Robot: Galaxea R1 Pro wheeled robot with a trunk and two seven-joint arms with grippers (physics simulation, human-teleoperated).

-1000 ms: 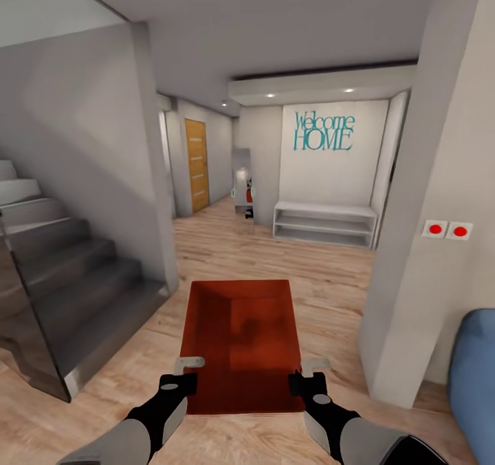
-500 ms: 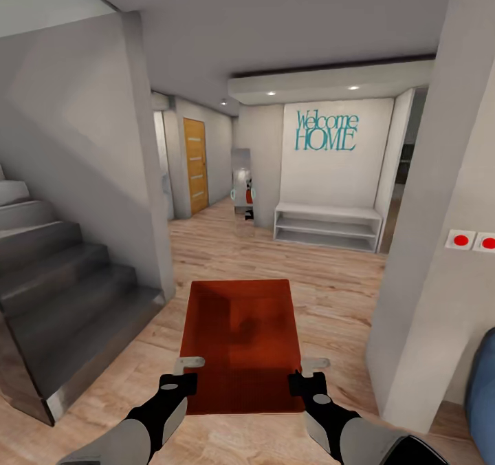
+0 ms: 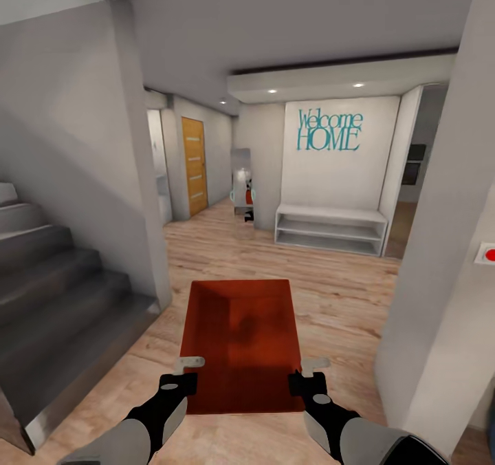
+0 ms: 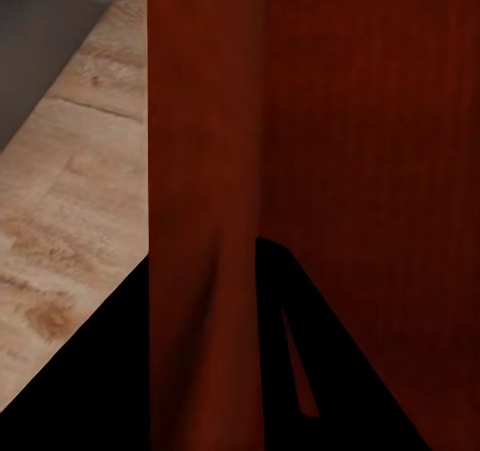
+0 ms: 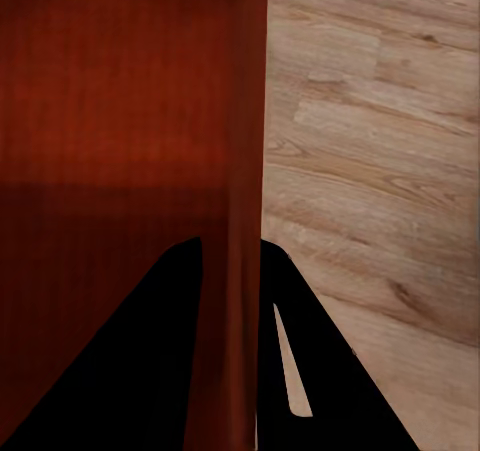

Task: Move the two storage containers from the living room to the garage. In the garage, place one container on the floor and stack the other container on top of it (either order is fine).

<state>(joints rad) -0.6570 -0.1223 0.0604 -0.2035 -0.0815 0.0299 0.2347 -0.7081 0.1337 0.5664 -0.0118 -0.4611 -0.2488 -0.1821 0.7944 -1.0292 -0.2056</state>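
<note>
One orange-red storage container (image 3: pixel 240 334) hangs level in front of me over the light wood plank floor (image 3: pixel 330 293), open side up and with nothing inside. My left gripper (image 3: pixel 184 374) is shut on its left wall near the close end, and my right gripper (image 3: pixel 309 374) is shut on its right wall. In the left wrist view, the container wall (image 4: pixel 200 121) runs between the dark fingers of the left gripper (image 4: pixel 205 253). The right wrist view shows the same, with the container (image 5: pixel 120 91) wall pinched in the right gripper (image 5: pixel 230 243). The garage is out of view.
Grey stairs (image 3: pixel 55 279) rise at the left beside a white wall corner (image 3: pixel 148 231). A white pillar (image 3: pixel 440 279) with a red switch (image 3: pixel 488 254) stands close at the right. Ahead are a white bench shelf (image 3: pixel 330 228), a "Welcome HOME" wall and a wooden door (image 3: pixel 194 166).
The whole view has advanced down the hallway: the stairs and the right pillar slid outward and the blue sofa left the picture. The container and both grippers keep their place relative to me.
</note>
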